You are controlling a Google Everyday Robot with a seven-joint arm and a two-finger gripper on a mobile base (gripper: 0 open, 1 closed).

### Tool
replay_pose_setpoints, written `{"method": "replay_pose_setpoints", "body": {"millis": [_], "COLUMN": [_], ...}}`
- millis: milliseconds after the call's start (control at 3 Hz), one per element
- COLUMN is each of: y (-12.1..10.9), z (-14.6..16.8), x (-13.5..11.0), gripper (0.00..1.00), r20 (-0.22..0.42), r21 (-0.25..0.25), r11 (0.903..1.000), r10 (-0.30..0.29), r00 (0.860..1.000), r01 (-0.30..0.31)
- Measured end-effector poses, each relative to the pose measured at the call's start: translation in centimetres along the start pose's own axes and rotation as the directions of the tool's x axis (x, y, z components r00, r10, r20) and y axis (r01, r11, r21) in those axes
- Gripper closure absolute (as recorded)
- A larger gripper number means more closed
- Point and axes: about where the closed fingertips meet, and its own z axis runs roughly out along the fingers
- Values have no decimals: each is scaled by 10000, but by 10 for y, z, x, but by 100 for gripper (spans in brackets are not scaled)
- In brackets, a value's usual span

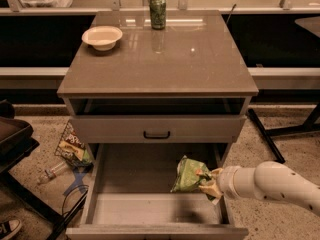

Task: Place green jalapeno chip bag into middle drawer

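Note:
The green jalapeno chip bag [187,175] is a crumpled light-green foil bag over the right side of the middle drawer [140,176], which is pulled out wide below the cabinet. My gripper [206,180] comes in from the right on a white arm and is opening at the bag's right edge. The bag hangs a little above the drawer's bare grey floor, near the right wall.
A cabinet top [160,59] carries a white bowl [102,36] and a tall green soda can [158,12]. A closed drawer front with a black handle [156,134] is above the open drawer. A dark printed bag [72,148] and a plastic bottle [50,173] lie on the floor at left.

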Motion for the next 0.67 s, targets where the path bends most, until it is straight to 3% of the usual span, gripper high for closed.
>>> {"method": "replay_pose_setpoints", "body": {"millis": [333, 667], "y": [2, 2], "z": [2, 2], "x": [-1, -1], "gripper": [0, 0], "r20": [3, 3], "r21": [-45, -45], "r11": [10000, 10000], "r10": [-12, -12], "r00": [10000, 10000], "r01": [12, 12]}}
